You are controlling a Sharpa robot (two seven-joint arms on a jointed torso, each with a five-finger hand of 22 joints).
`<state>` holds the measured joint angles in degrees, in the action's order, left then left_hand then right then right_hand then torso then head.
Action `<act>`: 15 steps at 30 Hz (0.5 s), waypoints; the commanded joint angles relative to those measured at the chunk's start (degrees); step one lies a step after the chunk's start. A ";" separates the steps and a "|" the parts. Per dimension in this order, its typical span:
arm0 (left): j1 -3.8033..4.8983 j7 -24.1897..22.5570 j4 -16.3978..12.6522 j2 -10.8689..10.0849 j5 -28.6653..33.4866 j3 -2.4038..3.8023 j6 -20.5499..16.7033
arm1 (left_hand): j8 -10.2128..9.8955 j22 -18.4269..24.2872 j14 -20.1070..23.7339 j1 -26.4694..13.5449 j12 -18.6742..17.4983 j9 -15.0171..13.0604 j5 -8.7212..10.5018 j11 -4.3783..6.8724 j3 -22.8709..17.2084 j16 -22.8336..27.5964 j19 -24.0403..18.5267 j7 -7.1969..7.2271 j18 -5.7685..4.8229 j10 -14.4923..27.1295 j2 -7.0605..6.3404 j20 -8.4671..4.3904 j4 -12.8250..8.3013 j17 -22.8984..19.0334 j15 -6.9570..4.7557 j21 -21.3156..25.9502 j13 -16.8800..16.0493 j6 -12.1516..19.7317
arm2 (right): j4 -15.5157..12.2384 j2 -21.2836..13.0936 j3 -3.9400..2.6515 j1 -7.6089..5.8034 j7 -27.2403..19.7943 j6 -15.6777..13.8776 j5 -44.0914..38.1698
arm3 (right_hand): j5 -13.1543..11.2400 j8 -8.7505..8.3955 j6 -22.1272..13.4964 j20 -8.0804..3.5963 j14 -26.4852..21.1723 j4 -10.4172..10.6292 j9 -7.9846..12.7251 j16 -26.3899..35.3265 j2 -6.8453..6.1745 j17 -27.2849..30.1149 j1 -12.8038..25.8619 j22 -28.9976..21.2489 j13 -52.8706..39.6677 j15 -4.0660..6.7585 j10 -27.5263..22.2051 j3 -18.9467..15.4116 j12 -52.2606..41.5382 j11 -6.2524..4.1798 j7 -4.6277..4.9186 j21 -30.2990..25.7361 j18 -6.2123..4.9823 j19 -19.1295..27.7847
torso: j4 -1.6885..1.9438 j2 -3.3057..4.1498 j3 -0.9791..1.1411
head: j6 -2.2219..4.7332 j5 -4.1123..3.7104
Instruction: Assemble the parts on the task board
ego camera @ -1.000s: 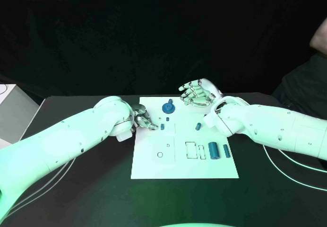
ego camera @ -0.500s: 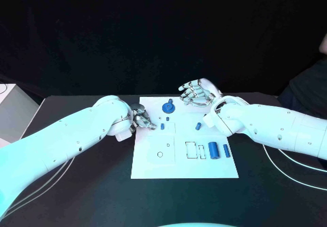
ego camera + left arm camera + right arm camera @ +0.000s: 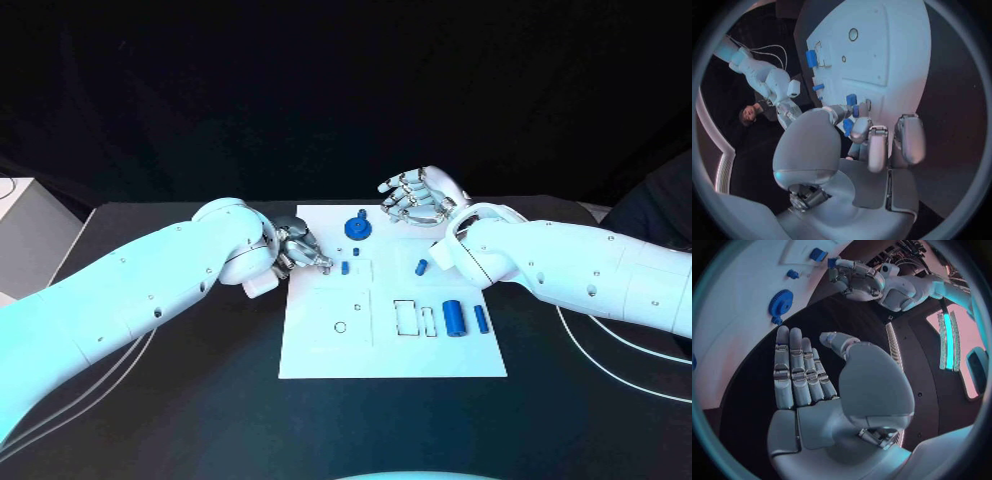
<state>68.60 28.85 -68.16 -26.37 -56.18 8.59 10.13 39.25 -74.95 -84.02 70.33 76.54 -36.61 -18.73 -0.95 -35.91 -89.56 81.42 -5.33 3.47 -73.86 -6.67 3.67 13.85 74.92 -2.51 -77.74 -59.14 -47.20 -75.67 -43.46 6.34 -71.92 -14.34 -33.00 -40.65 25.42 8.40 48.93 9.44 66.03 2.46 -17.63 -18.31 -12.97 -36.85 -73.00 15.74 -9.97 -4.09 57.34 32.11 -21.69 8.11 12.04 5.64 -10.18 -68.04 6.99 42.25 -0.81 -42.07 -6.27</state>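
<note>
Black table point(image 3: 173, 420), white board point(image 3: 392, 345) mid-frame. Left hand point(image 3: 302, 248) at board's left edge, fingers curled, grip unclear. Right hand point(image 3: 415, 198) above board's top edge, fingers apart, empty. Dark backdrop.

The board point(image 3: 389, 355) lies in the middle of the table point(image 3: 159, 400). A gear point(image 3: 356, 228) sits near its far edge, with the right hand point(image 3: 414, 197) just beside it, over that edge. The left hand point(image 3: 300, 247) is at the board's left edge, and two cylinders point(image 3: 453, 318) lie side by side toward its right.
</note>
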 commanded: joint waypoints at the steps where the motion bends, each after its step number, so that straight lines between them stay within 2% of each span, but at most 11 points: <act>1: 0.66 -0.73 -0.07 -0.62 3.50 0.56 3.75 | -0.93 -2.40 -4.89 -0.23 -0.98 -0.51 2.03 -0.46 -10.55 0.56 -1.12 -0.51 0.68 1.78 1.73 0.21 -10.41 12.30 0.46 1.21 1.74 0.73 | -0.03 -0.09 -0.02 0.01 0.00 0.73 -0.57 | 0.33 0.32 0.00 -0.01 0.40 -0.15 0.06 0.19 0.28 0.09 -0.03 -0.09 0.06 0.07 0.43 -0.22 0.01 0.10 0.68 -0.11 -0.07 -0.49 | 0.01 -0.02 0.04 | -0.04 0.04; 6: 1.86 -0.76 0.59 -1.35 5.07 1.21 8.36 | -1.19 -1.88 -4.71 -0.06 -1.62 -0.84 2.12 -0.41 -10.98 0.69 -1.64 -0.44 0.87 2.92 2.01 0.36 -11.28 11.96 0.45 1.81 3.00 1.06 | -0.06 -0.23 -0.02 0.01 0.08 0.72 -0.62 | 0.33 0.32 0.00 -0.01 0.40 -0.15 0.06 0.19 0.28 0.09 -0.03 -0.09 0.06 0.07 0.43 -0.22 0.01 0.10 0.68 -0.11 -0.07 -0.49 | 0.04 -0.04 0.04 | -0.14 -0.02; 11: 2.58 -0.63 2.33 -1.12 6.83 1.39 12.60 | -1.26 -1.60 -4.67 -0.19 -1.69 -1.13 1.94 -0.35 -11.59 0.71 -1.97 -0.35 0.99 3.27 2.16 0.39 -12.05 11.94 0.39 2.14 3.09 0.83 | -0.07 -0.25 -0.02 0.01 0.12 0.74 -0.63 | 0.33 0.32 0.00 -0.01 0.40 -0.15 0.06 0.19 0.28 0.09 -0.03 -0.09 0.06 0.07 0.43 -0.22 0.01 0.10 0.68 -0.11 -0.07 -0.49 | 0.03 0.00 -0.01 | -0.14 -0.06; 15: 3.18 -0.43 4.63 -0.12 7.67 1.41 16.33 | -1.28 -1.31 -4.49 -1.69 -1.91 -1.73 1.95 -0.39 -12.90 0.83 -2.35 -0.36 1.10 3.97 2.50 0.43 -12.38 11.61 0.43 2.49 3.47 0.68 | -0.06 -0.22 -0.02 0.01 0.15 0.76 -0.64 | 0.33 0.32 0.00 -0.01 0.40 -0.15 0.06 0.19 0.28 0.09 -0.03 -0.09 0.06 0.07 0.43 -0.22 0.01 0.10 0.68 -0.11 -0.07 -0.49 | 0.03 0.02 -0.03 | -0.18 -0.06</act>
<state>71.53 28.79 -64.06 -26.91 -51.13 9.95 20.16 38.24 -74.94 -83.93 68.56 74.88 -38.30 -16.61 -1.32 -38.29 -88.86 79.28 -6.12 3.47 -70.12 -4.86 4.00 11.47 74.92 -2.43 -75.50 -55.72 -46.36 -75.68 -43.70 6.34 -71.92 -14.02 -32.96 -40.72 25.42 8.40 48.93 9.44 66.03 2.46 -17.63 -18.31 -12.97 -36.84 -73.00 15.72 -9.95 -4.09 57.34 32.11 -21.69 8.11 12.03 5.64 -10.19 -68.04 7.02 42.24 -0.80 -42.22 -6.32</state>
